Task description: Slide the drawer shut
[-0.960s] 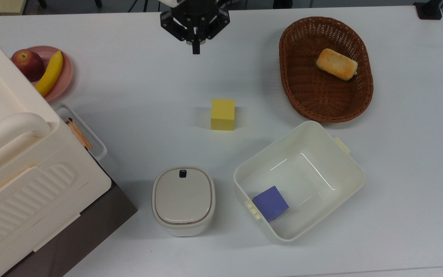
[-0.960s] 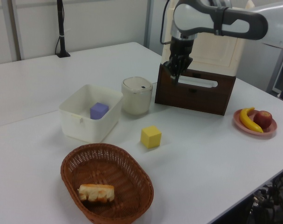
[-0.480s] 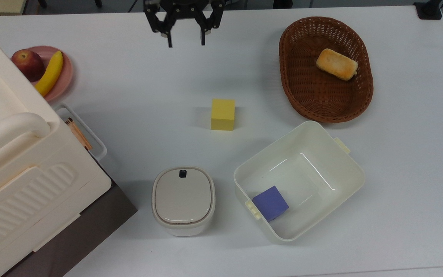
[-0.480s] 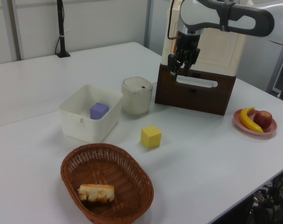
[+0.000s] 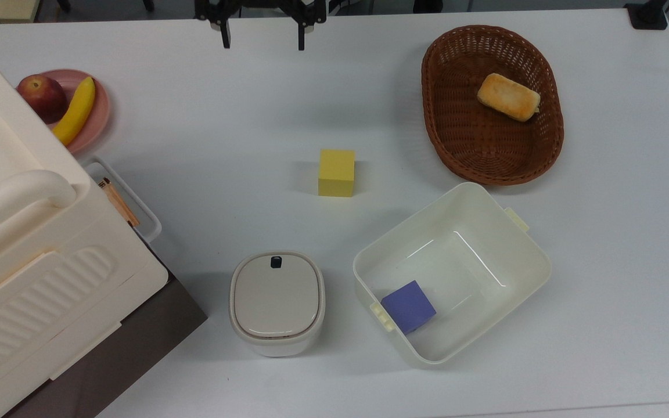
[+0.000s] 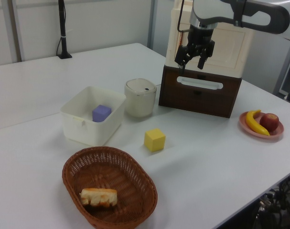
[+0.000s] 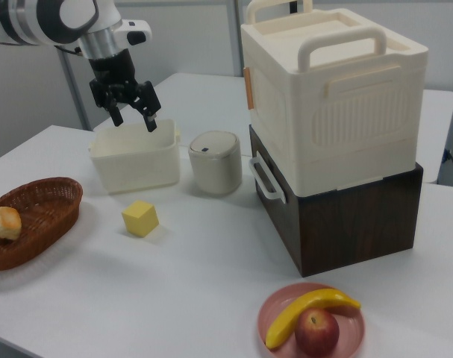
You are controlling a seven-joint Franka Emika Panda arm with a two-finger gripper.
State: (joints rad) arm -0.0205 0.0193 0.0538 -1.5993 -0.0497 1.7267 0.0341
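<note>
My black two-finger pincer [image 6: 194, 56] spread, empty, high above white table [image 5: 241, 139]. Dark-brown-fronted wooden drawer with white loop handle [image 7: 266, 181] sits under cream ribbed cabinet [image 7: 334, 97], seemingly near flush. Best approach: descend, meet front squarely beside handle, push straight inward, avoid snagging loop.

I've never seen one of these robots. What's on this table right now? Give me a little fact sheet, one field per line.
Gripper: black two-finger gripper, open, holding nothing, above the table
Drawer: dark brown front with white loop handle, under a cream ribbed cabinet
Pot: cream lidded pot, beside the drawer
Bin: cream open plastic bin holding a purple cube
Block: yellow cube, alone mid-table
Basket: brown wicker basket with a bread roll
Plate: pink plate with a red apple and a banana
</note>
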